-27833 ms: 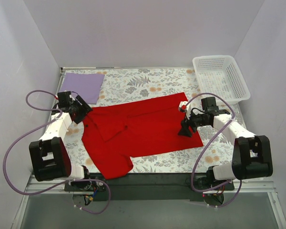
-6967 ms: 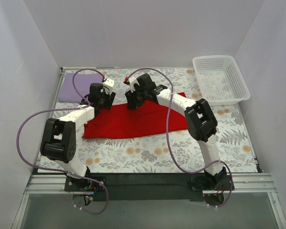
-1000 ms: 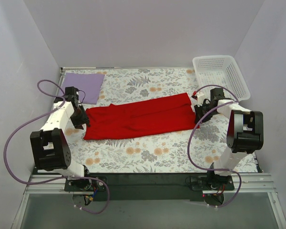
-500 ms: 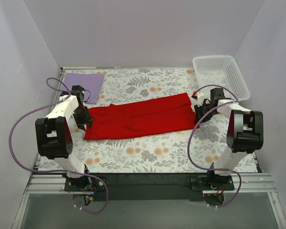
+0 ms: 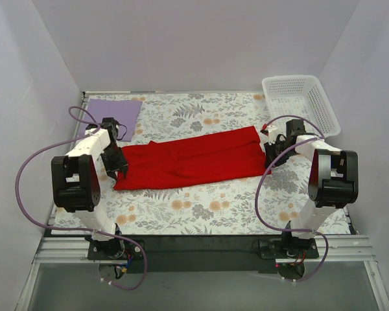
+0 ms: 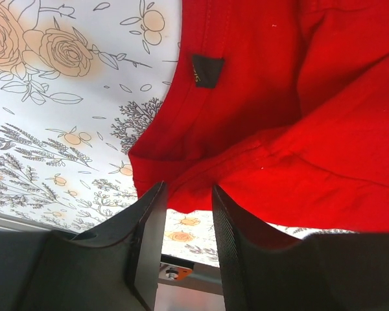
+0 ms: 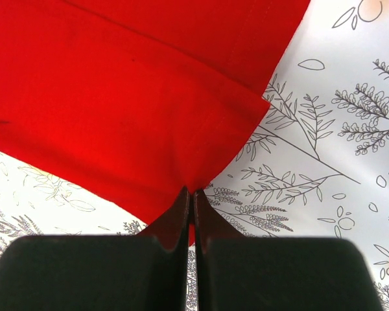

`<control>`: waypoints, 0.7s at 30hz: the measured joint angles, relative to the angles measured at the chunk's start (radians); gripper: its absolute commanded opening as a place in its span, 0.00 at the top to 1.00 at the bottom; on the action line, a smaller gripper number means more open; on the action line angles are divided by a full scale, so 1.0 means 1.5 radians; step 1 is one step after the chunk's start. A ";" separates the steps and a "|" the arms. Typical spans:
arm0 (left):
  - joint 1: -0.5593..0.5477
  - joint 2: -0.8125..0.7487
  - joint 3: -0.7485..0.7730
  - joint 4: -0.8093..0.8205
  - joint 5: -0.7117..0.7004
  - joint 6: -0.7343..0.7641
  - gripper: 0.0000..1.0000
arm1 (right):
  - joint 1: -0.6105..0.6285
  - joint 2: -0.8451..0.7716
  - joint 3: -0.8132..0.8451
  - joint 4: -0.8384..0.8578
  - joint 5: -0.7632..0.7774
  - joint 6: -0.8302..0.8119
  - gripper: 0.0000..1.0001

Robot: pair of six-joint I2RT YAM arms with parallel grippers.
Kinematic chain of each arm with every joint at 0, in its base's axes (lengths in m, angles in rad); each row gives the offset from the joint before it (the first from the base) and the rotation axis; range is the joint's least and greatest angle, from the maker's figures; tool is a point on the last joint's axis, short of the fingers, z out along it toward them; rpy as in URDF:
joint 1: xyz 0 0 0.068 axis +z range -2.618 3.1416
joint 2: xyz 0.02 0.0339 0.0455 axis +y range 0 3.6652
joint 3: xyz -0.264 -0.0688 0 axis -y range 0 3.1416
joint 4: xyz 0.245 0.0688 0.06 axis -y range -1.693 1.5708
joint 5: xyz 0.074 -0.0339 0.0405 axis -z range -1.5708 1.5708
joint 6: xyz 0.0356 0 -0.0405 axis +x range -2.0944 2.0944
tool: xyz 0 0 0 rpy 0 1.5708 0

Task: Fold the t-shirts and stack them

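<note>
The red t-shirt lies folded into a long strip across the middle of the flowered table. The lavender t-shirt rests as a flat rectangle at the far left corner. My left gripper is at the strip's near left corner. In the left wrist view it is open, the red hem showing between the fingers. A black neck label shows on the cloth. My right gripper is shut on the shirt's right corner, a sliver of red pinched in its tips.
A white mesh basket stands at the far right corner. White walls close in the table on three sides. The metal rail at the table's near edge shows under my left fingers. Purple cables loop beside both arms.
My left arm has moved down to the shirt's near left corner. The right gripper has moved down to the shirt's right corner, and the shirt has been folded into a long strip.
</note>
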 measured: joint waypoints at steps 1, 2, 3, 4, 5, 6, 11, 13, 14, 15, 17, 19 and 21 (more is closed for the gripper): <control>0.000 0.000 0.000 0.000 0.000 0.000 0.67 | 0.000 0.000 0.000 0.000 0.000 0.000 0.99; 0.000 0.000 0.000 0.000 -0.001 0.000 0.69 | 0.000 0.000 0.000 0.000 0.000 0.000 0.99; 0.000 0.000 0.000 0.000 -0.001 0.000 0.72 | 0.000 0.000 0.000 0.000 -0.001 -0.001 0.99; 0.000 0.000 0.000 0.000 -0.001 -0.001 0.75 | 0.000 0.000 0.000 0.000 -0.002 -0.001 0.99; 0.000 0.000 0.000 0.000 -0.001 -0.001 0.80 | 0.000 0.000 0.000 0.000 -0.003 -0.002 0.99; 0.000 0.000 0.000 0.001 -0.001 -0.001 0.95 | 0.000 0.000 0.000 -0.001 -0.004 -0.002 0.99; 0.000 0.000 0.000 0.002 -0.006 0.000 1.00 | 0.000 0.000 0.000 -0.002 -0.004 -0.003 0.99; 0.000 0.000 0.000 0.003 -0.007 0.001 1.00 | -0.001 0.000 0.000 -0.002 -0.004 -0.004 0.99; 0.000 0.000 0.000 0.003 -0.008 0.001 1.00 | -0.001 0.000 0.000 -0.002 -0.004 -0.004 0.99; 0.000 0.000 0.000 0.004 -0.008 0.002 1.00 | -0.002 0.000 0.000 -0.003 -0.004 -0.004 0.99; 0.000 0.000 -0.001 0.006 -0.007 0.004 1.00 | -0.006 0.000 0.000 -0.003 -0.004 -0.004 0.99; 0.000 0.000 -0.001 0.008 -0.007 0.008 1.00 | -0.011 0.000 0.000 -0.004 -0.004 -0.004 0.99; 0.000 0.000 -0.001 0.008 -0.005 0.009 1.00 | -0.014 0.000 0.001 -0.005 -0.004 -0.004 0.99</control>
